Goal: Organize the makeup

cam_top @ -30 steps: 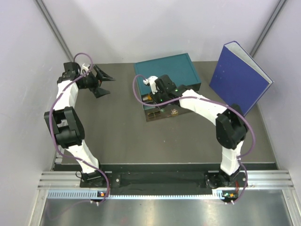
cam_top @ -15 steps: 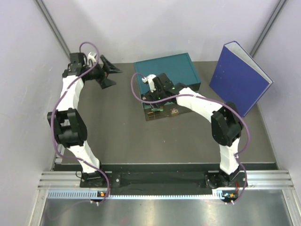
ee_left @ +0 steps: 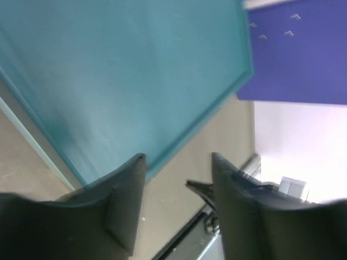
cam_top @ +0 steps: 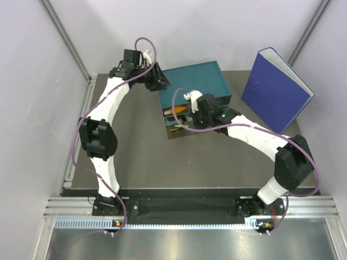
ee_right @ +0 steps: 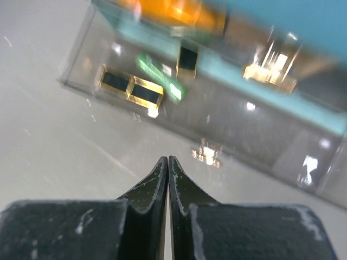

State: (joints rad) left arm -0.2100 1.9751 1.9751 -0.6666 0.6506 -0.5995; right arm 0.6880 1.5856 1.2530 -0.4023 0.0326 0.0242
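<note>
Holds nothing in shut right hand (ee_right: 168,162), part-open left hand (ee_left: 176,162); black-and-gold cases (ee_right: 130,86) just ahead of right: likely light, rigid, slick, pinch across short sides

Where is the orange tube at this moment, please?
In the top view, the orange tube lies in the upper drawer of the teal drawer box, front left, just above the clear drawer holding black-and-gold cases.
</note>
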